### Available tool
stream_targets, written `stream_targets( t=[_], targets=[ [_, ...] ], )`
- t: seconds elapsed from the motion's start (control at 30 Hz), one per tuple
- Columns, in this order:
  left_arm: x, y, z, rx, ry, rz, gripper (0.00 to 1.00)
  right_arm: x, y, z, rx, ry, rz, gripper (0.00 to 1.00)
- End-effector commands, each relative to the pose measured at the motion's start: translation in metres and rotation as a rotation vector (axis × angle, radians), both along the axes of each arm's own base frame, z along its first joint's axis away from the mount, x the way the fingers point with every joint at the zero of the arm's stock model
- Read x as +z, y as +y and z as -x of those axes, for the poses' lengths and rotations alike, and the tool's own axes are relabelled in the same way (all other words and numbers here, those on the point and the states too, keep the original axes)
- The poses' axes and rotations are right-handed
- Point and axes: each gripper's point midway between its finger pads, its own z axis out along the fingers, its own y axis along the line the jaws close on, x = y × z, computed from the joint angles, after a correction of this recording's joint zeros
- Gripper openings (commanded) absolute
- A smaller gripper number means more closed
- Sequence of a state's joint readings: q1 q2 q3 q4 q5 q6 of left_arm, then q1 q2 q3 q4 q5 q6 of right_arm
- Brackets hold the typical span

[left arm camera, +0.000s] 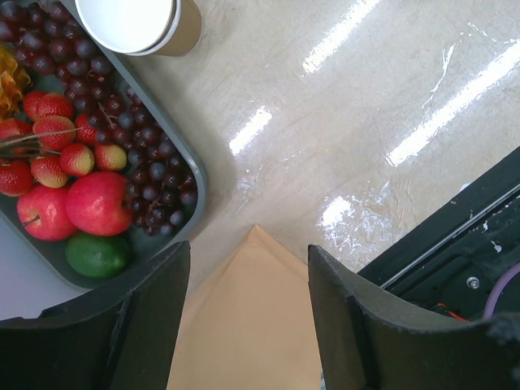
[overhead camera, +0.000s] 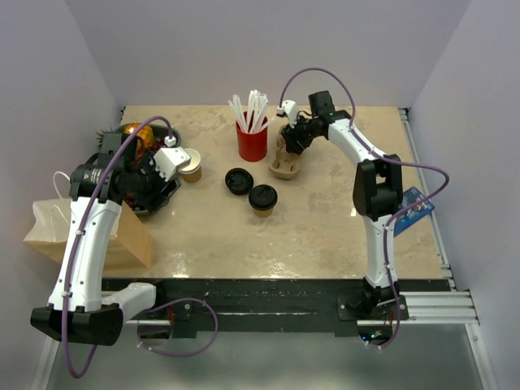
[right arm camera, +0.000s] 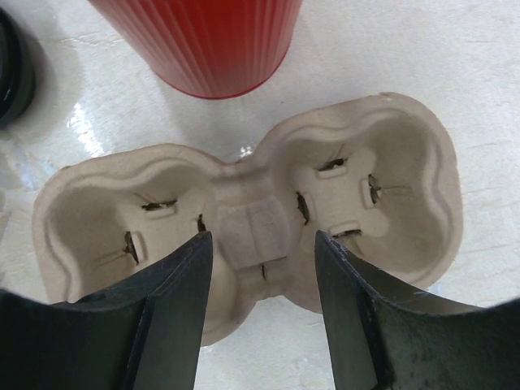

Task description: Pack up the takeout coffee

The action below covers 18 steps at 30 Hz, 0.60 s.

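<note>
Step, as I judge it: readying the carrier [right arm camera: 248, 215] to take the coffee [overhead camera: 262, 197].

- Right fingers [right arm camera: 175, 309] stand partly apart and hold nothing. They straddle the carrier's middle bridge without pinching it.
- If you grip here, close squarely on the bridge and lift level; pulp likely flexes.
- Red cup [right arm camera: 203, 41] sits just beyond these fingers, so steer clear of it.
- Coffee stands upright on the surface, lid on, well apart from the right fingers, toward the bases and to their left. Both carrier pockets are unfilled.
- Right arm: reaching far, elbow high, wrist pointing down.
- Left arm: elbow bent, wrist down. Left fingers [left arm camera: 138, 317] are wide and empty above the bag [left arm camera: 244, 317] corner, with the fruit tray [left arm camera: 195, 175] just beside.
</note>
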State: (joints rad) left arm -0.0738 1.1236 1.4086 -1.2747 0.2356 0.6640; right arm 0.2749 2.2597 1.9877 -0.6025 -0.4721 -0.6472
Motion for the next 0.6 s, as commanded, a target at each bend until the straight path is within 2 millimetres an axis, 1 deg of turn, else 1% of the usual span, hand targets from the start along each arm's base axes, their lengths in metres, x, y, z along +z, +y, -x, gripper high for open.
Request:
stream_targets(
  t=[0.0, 0.57],
  targets=[
    [0.0004, -0.0010, 0.0044, 0.020, 0.002, 0.022, 0.64, 0.0105, 0.0097, 0.0027, 0.062, -0.009, -0.029, 0.56],
    [-0.0022, -0.0011, 0.0019, 0.019, 0.010, 0.021, 0.64, 0.0010, 0.0097, -0.0040, 0.051, -0.005, -0.021, 0.54]
  ],
)
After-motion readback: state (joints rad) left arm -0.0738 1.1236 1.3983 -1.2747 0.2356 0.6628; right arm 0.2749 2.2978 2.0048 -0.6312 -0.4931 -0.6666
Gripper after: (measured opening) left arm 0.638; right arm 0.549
